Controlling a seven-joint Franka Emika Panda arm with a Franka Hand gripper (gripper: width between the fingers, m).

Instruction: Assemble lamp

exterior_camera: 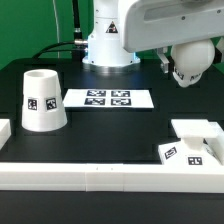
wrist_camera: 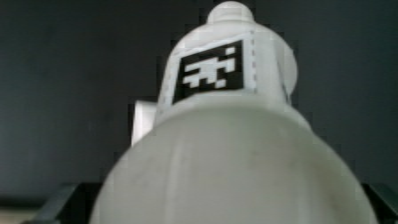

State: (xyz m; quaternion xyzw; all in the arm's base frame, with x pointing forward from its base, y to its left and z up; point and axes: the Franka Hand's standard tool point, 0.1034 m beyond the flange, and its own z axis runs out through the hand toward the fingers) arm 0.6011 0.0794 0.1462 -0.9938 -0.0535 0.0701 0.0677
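The white bulb [exterior_camera: 195, 62] hangs in the air at the exterior view's upper right, held in my gripper [exterior_camera: 178, 58]. In the wrist view the bulb [wrist_camera: 222, 130] fills the picture, its tagged neck pointing away and its round body between my fingertips. The jaws seem shut on it. The cone-shaped shade [exterior_camera: 43, 100] stands on the table at the exterior view's left, tag facing the camera. The flat square base [exterior_camera: 193, 146] lies at the exterior view's lower right, below the held bulb and nearer the camera.
The marker board [exterior_camera: 108, 99] lies flat on the black table between the shade and the arm's white pedestal [exterior_camera: 108, 45]. A long white border rail [exterior_camera: 100, 176] runs along the front edge, with a short piece [exterior_camera: 4, 130] at the exterior view's left.
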